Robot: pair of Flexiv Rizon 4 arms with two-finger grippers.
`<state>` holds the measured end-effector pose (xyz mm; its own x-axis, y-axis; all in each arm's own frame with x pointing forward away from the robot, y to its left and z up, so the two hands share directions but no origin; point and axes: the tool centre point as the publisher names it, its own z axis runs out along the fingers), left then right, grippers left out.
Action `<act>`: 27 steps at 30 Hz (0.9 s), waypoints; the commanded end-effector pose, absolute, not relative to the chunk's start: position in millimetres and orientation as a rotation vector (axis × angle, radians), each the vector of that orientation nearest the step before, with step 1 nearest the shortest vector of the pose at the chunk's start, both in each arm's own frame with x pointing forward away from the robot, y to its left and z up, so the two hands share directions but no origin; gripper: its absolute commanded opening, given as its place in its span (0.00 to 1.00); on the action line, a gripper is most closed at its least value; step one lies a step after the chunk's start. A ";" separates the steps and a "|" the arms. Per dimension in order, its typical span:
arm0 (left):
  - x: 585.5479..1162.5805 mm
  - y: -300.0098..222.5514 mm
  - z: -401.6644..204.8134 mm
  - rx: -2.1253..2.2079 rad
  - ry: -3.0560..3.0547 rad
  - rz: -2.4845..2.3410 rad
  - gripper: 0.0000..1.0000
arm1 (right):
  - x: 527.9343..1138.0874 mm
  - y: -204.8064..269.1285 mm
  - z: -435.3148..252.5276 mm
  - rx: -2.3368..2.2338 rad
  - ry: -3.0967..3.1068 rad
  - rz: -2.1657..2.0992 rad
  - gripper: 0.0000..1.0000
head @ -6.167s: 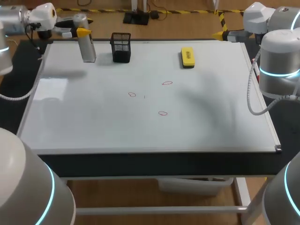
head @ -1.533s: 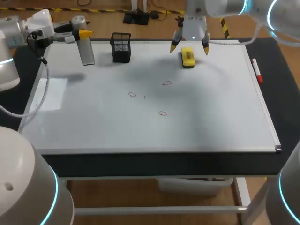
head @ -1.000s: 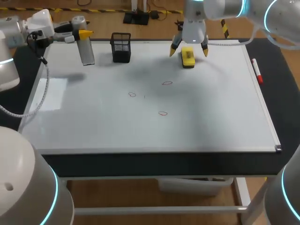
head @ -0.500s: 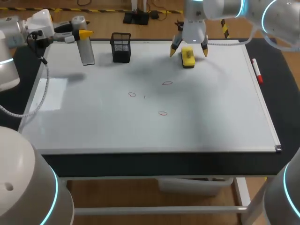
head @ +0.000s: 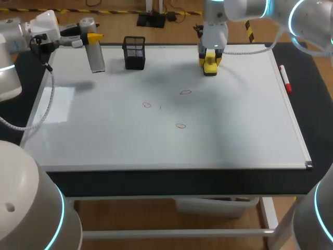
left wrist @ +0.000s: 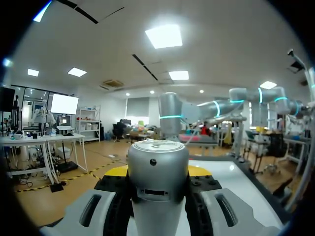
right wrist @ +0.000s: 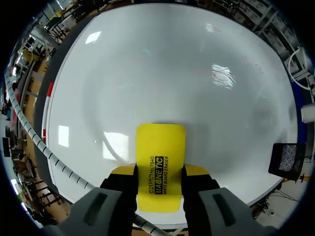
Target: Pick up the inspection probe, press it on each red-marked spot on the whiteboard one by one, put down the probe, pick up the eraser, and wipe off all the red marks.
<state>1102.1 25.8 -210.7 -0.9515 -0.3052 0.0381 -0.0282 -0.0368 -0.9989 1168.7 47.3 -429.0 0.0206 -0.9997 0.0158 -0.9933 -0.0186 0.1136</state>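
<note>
The silver cylindrical inspection probe (head: 97, 54) hangs upright over the whiteboard's far left corner, with my left gripper (head: 90, 37) shut on it. In the left wrist view the probe (left wrist: 157, 167) fills the space between the fingers. The yellow eraser (head: 209, 64) lies at the far middle of the whiteboard (head: 156, 148). My right gripper (head: 210, 56) is straight above it, shut on its long sides. The right wrist view shows the eraser (right wrist: 160, 157) pinched between the yellow fingertips (right wrist: 123, 170). Three red marks (head: 185, 92), (head: 146, 104), (head: 180, 125) are near the board's middle.
A black mesh pen holder (head: 134, 52) stands at the far edge between the probe and the eraser; it also shows in the right wrist view (right wrist: 284, 161). A red marker (head: 284, 78) lies along the board's right edge.
My right gripper's fingers, spread wide on either side of the eraser before, have come together onto it. The left arm and the probe have stayed where they were.
</note>
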 end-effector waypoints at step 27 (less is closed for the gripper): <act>1101.4 25.1 -210.0 -0.359 2.030 -2.099 0.00 | 1093.8 -29.0 -379.4 1.989 -2.423 0.029 0.00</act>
